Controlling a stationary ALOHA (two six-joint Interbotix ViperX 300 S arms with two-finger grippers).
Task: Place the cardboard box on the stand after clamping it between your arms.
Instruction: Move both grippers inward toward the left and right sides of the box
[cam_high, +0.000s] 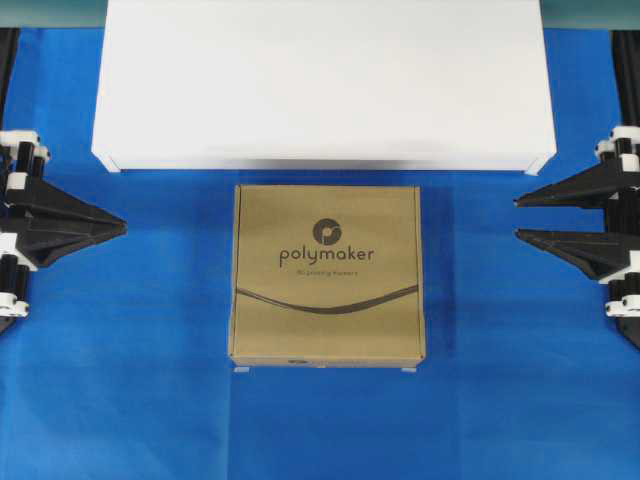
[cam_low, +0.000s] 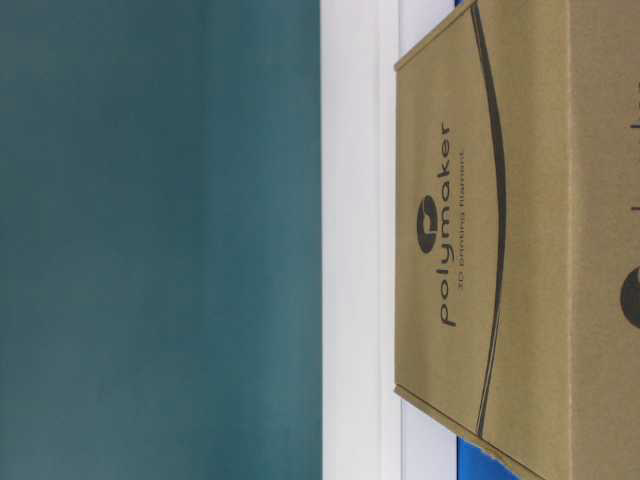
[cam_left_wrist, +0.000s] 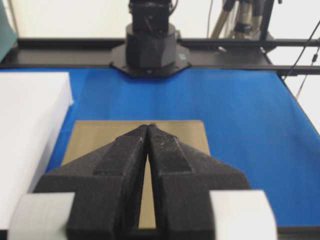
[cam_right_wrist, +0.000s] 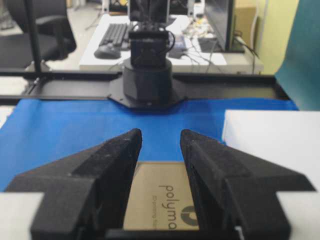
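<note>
Pre-clamp: left pincer closed empty, right pincer slightly parted; cardboard box untouched, stand at 12 o'clock. Next: both press inward.

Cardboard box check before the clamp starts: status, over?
Left hand shut, right hand open, both clear of the box. Cardboard box flat on the blue mat, just short of the stand. Nothing between.
</note>
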